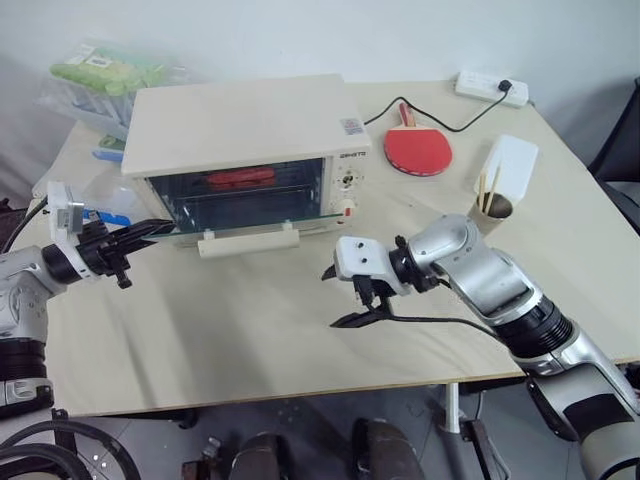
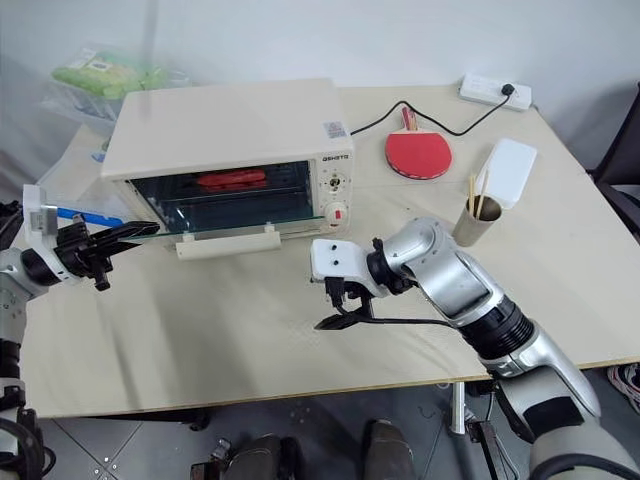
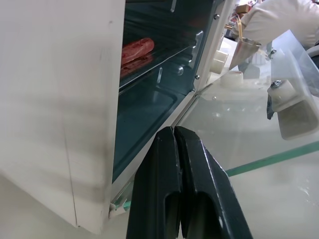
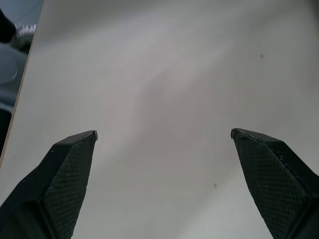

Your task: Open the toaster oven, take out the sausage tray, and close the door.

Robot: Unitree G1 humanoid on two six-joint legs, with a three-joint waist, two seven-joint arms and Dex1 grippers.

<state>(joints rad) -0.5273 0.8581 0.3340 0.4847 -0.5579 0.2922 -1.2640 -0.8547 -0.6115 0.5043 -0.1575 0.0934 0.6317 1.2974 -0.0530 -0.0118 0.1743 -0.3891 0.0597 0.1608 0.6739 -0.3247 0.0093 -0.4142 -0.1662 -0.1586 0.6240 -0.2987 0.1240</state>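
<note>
The cream-white toaster oven [image 1: 240, 120] stands at the back left of the table. Its glass door [image 1: 262, 228] hangs only partly open, with the bar handle [image 1: 247, 243] toward me. Inside, the sausage tray [image 3: 149, 59] rests on the rack with a red sausage [image 1: 240, 178] on it. My left gripper [image 1: 160, 229] is shut with nothing between its fingers; its tips are at the door's left corner, next to the oven's lower front edge [image 3: 149, 164]. My right gripper [image 1: 332, 298] is open over bare tabletop in front of the oven, to the right of the handle, holding nothing.
A red table tennis paddle [image 1: 417, 148] and a power strip [image 1: 491, 86] lie at the back right. A cup with chopsticks [image 1: 492, 210] and a white box [image 1: 510, 165] stand right of the oven. A plastic bag of green items [image 1: 105, 75] sits behind it.
</note>
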